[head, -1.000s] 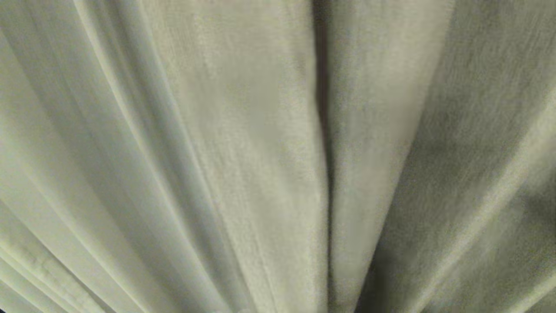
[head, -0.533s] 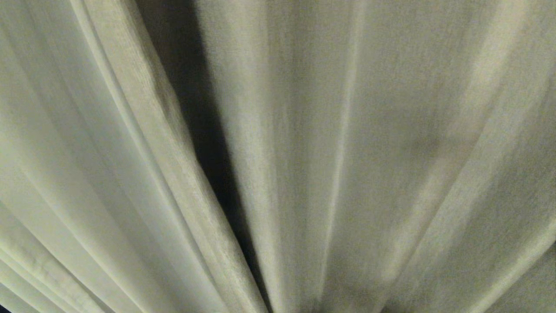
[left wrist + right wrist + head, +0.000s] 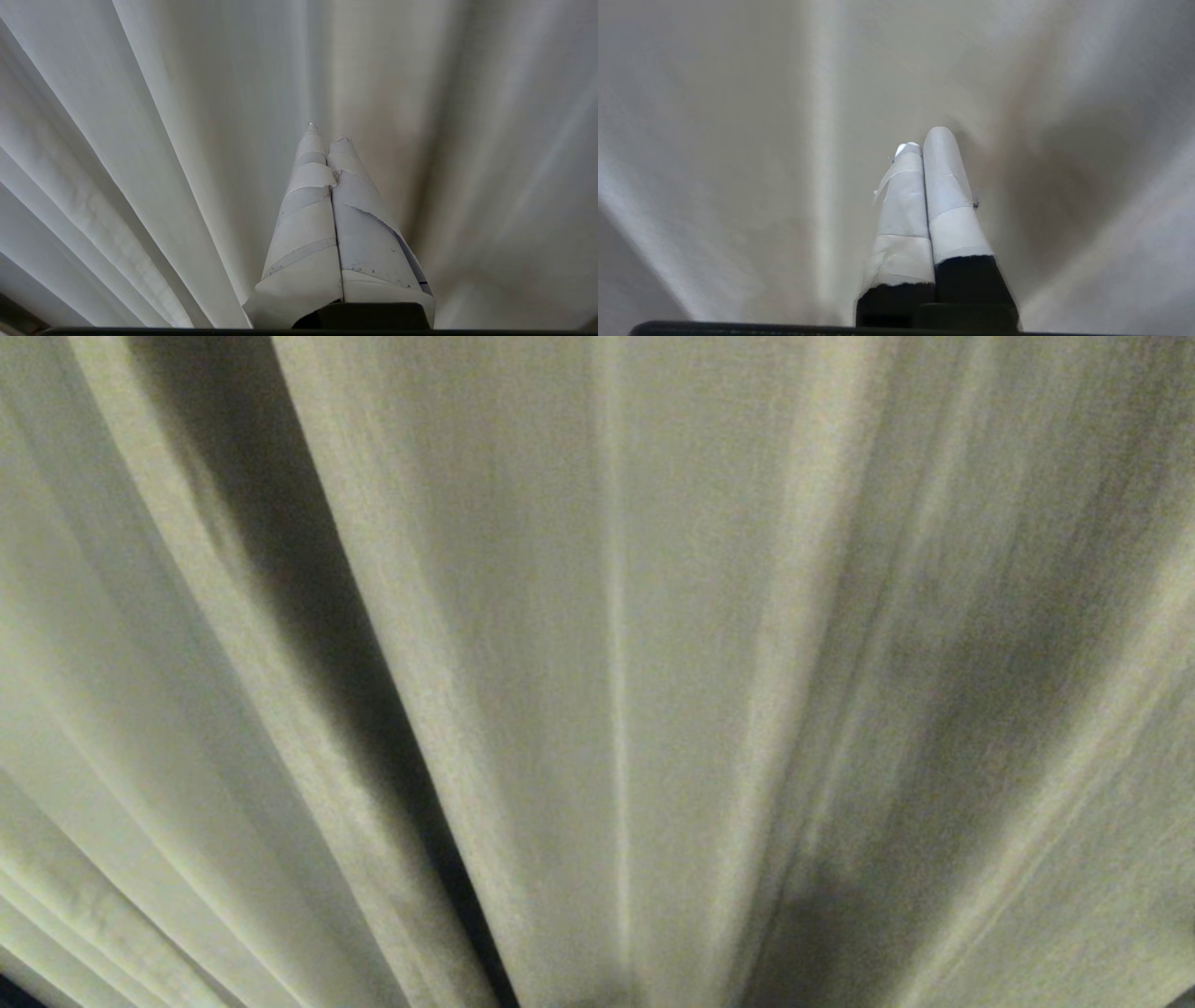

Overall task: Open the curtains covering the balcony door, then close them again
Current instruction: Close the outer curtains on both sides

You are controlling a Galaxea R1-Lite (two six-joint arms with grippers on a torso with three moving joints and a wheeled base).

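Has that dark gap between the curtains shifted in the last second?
Yes. The gap slid left, toward the still pleats at the lower left corner.

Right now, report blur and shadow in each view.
Head view: curtains softly blurred, a deep dark fold left of centre. Left wrist view: sharp, left gripper evenly lit. Right wrist view: blurred, right gripper beside a dim shadow patch.

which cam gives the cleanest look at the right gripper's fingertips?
Right wrist view: the right gripper shows whole, taped fingers pressed together, empty, against the curtains. Head view shows only curtain folds, no gripper. Left wrist view shows just the left gripper, also shut.
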